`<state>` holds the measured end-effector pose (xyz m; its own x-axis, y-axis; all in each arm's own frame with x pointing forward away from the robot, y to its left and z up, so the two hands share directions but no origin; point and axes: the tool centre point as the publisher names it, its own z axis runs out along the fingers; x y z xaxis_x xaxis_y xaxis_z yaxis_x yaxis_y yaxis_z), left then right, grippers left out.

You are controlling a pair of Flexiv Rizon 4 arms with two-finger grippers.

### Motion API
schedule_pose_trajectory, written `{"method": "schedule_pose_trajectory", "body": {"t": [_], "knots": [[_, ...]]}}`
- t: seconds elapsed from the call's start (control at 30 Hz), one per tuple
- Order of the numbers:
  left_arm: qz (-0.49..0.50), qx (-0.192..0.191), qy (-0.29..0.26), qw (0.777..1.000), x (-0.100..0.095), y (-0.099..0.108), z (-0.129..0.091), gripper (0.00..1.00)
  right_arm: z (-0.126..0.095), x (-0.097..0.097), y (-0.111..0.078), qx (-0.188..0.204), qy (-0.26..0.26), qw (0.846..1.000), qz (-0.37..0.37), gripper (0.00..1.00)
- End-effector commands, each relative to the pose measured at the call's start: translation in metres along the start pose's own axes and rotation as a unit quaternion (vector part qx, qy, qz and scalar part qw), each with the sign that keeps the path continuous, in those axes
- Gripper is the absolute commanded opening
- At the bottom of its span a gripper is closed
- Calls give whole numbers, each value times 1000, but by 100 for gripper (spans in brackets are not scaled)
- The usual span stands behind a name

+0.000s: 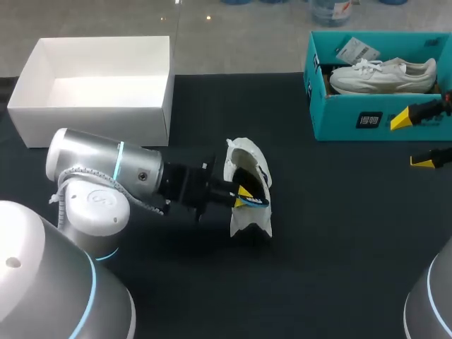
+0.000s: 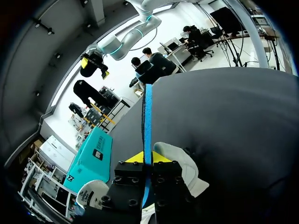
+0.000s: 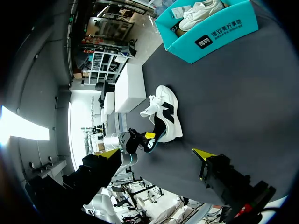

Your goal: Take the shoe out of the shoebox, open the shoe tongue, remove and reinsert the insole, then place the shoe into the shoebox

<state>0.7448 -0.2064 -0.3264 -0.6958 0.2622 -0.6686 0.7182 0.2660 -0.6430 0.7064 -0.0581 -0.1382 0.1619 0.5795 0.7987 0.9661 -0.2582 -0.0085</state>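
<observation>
Two boxes sit along the far edge of the table [image 1: 318,247]. An open white box [image 1: 99,116] is at the far left corner and a teal shoebox [image 1: 339,121] at the far right corner, well apart. The shoebox holds a white shoe [image 1: 385,76] lying lengthwise, with a paper tag [image 1: 357,49] beside it towards the far wall.

The task's shoe [image 1: 247,157], white with black panels, is out of the shoebox near the middle of the table, somewhat left of centre. Its opening is turned towards the left arm. The tongue and laces spread loosely at the end nearer the white box.

The left gripper [image 1: 244,192] is at the mouth of the shoe, fingers clenched on the blue insole [image 2: 147,112]. In the left wrist view the insole runs edge-on, straight out ahead between the yellow tips. The left arm's wrist lies across the table between the white box and the shoe, and hides the table beneath it.

The right gripper [image 1: 413,140] hangs at the right edge of the table, just in front of the shoebox's near wall. Its fingers are spread wide and grasp nothing. It is well apart from the shoe, with dark tabletop between them.
</observation>
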Motion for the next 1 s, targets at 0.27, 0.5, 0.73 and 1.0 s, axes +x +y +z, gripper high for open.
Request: {"method": "schedule_pose_trajectory", "body": {"t": [0.27,0.5,0.73,1.0], "knots": [[-11,-23,-32,999,-8,26,16,0,0,0,-1,-1,-1,1000,0,100],[-20,-40,-41,998,-7,35,16,42,0,0,-1,-1,-1,1000,0,100],[-1,-14,-39,999,-10,7,-2,38,0,0,-1,-1,-1,1000,0,100],[10,-13,-11,1000,-1,-2,1,0,0,0,-1,-1,-1,1000,0,100]]}}
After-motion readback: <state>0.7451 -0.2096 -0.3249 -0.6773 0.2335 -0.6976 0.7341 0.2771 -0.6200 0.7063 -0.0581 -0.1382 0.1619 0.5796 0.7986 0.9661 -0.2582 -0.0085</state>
